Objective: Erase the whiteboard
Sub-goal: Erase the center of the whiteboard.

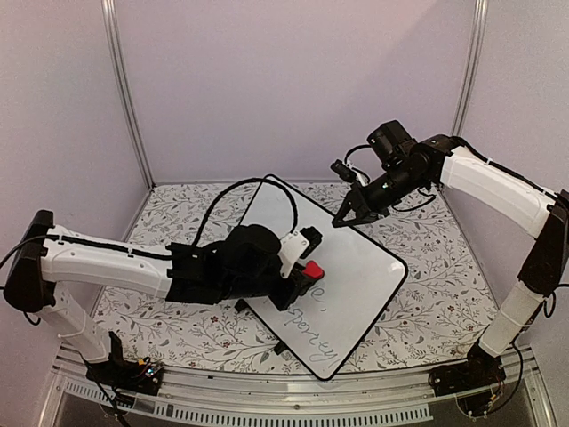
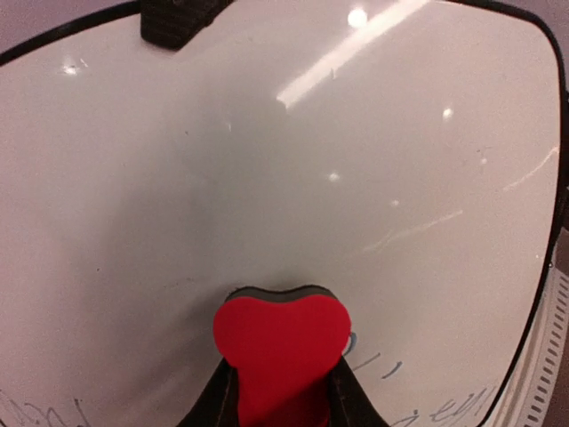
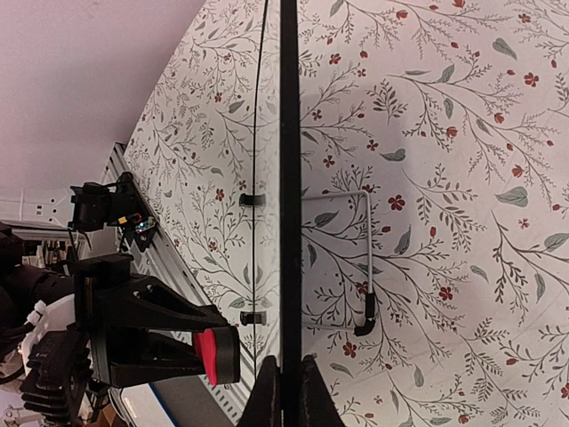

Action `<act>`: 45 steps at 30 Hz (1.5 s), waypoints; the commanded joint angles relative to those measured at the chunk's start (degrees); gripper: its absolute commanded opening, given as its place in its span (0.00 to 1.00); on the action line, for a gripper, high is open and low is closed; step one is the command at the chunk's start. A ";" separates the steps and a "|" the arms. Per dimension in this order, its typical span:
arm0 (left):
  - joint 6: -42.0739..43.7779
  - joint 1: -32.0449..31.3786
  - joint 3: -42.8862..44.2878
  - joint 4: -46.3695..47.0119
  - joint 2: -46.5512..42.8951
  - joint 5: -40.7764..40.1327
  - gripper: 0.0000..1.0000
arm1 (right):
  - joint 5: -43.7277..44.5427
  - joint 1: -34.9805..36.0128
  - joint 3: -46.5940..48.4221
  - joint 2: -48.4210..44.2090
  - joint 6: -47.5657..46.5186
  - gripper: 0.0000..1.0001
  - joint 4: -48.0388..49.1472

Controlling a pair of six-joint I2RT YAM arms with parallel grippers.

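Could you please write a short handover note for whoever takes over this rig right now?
The left gripper is shut on the red eraser, whose pad seems to be touching the whiteboard.
The right gripper is shut on the board's far rim, holding it.
Done: the middle and far part of the board look clean.
Left: the handwriting near the board's near edge is not yet wiped.
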 commanded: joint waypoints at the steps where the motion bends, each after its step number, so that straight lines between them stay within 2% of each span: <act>1: 2.20 -1.16 2.35 -0.78 4.03 0.61 0.00 | -0.63 1.42 0.72 0.80 -1.26 0.00 -0.20; 16: -0.59 -1.66 -1.09 -1.79 6.31 1.73 0.00 | -0.88 1.44 0.72 0.94 -1.25 0.00 -0.11; 37: -7.98 -2.49 -14.22 0.61 3.52 3.12 0.00 | -0.96 1.44 0.77 0.93 -1.18 0.00 -0.10; 45: -5.37 -2.70 -11.99 0.53 -0.67 -0.53 0.00 | -1.06 1.46 0.90 1.37 -1.16 0.00 -0.22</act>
